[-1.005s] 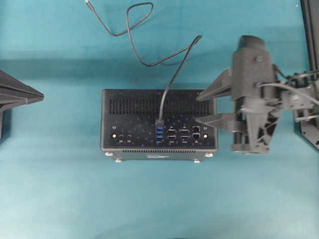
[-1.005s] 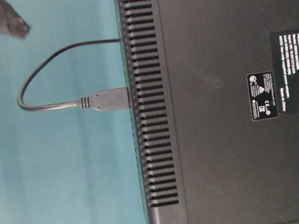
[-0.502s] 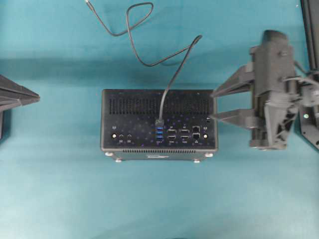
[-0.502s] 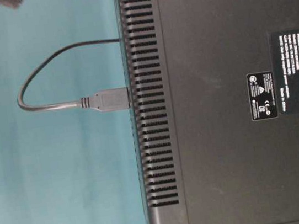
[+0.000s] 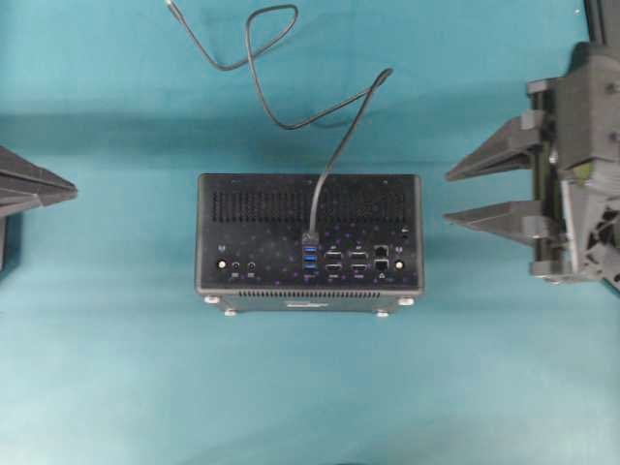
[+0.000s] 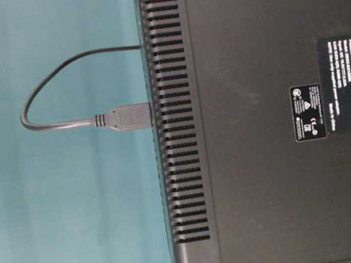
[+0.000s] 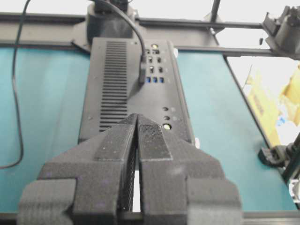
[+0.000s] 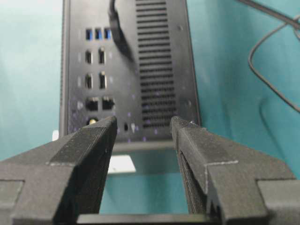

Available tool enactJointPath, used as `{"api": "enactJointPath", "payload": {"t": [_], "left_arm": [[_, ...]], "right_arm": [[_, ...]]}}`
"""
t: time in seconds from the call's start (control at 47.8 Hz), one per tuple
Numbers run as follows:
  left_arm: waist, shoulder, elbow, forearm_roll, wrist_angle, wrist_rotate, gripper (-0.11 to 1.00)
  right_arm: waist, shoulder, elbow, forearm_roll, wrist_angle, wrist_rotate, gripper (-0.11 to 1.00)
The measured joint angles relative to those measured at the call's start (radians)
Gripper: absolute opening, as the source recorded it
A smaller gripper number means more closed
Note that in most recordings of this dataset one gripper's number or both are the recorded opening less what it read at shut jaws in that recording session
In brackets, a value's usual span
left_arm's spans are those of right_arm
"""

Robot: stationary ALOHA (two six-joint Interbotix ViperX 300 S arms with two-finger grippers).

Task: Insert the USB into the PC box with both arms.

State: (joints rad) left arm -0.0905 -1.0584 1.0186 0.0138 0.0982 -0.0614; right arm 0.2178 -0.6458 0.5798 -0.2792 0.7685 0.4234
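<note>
right gripper (image 5: 448, 198) has pulled back from the pc box (image 5: 309, 242) toward the right edge of the overhead frame, jaws spread, empty. left gripper (image 5: 68, 187) sits at the left edge, clenched on nothing. usb (image 5: 310, 237) plug is seated in the box at frame centre, cable looping to upper left.

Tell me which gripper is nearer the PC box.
Right. The right gripper sits open just off the PC box's right edge, fingertips apart from it. The left gripper is shut and farther away, near the left edge of the overhead view.
</note>
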Motion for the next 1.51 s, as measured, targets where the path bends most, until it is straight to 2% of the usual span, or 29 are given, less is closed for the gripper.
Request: {"api": "enactJointPath", "payload": {"t": [0.586, 1.507], "left_arm": [[-0.008, 0.011, 0.006, 0.0, -0.009, 0.046, 0.0], [-0.008, 0.028, 0.006, 0.0, -0.011, 0.046, 0.0]], "right_arm": [[0.0, -0.15, 0.132, 0.002, -0.095, 0.002, 0.57], [0.0, -0.189, 0.172, 0.002, -0.132, 0.002, 0.57]]}}
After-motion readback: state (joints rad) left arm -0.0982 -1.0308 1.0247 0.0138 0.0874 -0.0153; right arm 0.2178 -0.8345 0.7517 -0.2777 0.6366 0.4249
